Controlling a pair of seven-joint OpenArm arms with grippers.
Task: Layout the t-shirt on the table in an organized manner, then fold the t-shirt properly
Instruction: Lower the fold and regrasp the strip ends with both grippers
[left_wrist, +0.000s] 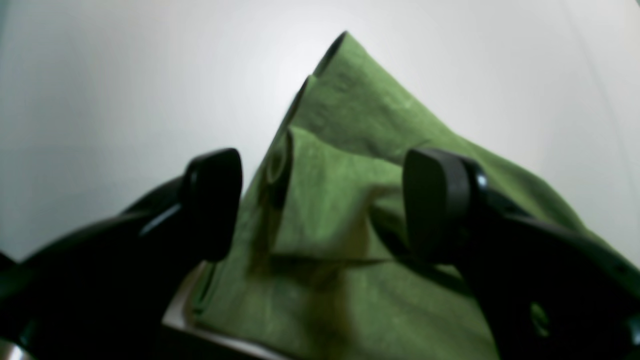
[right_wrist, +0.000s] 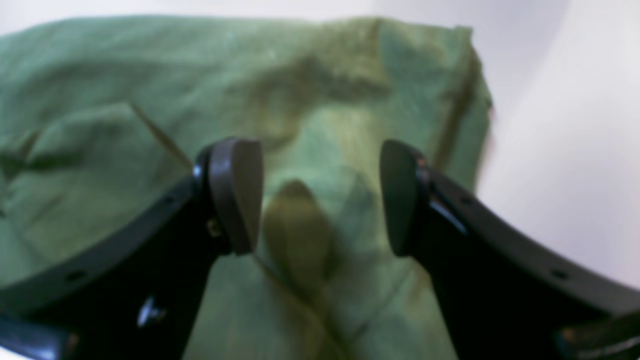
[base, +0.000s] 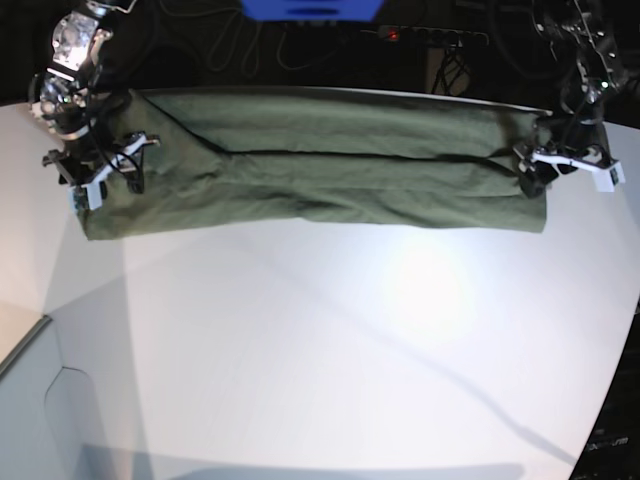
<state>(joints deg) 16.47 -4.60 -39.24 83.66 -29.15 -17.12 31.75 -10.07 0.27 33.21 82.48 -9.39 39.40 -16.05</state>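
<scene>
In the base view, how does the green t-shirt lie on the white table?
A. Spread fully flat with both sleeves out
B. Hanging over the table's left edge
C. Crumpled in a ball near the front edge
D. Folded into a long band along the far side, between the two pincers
D: the t-shirt forms a long narrow band across the far part of the table, with the right pincer at one end and the left pincer at the other.

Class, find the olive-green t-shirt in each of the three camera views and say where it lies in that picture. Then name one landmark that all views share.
Left wrist: the t-shirt fills the centre, narrowing to a peak at top.
Right wrist: it covers the left and centre.
Base: it stretches as a long folded band across the top.
Shared landmark: the white table under it.
</scene>
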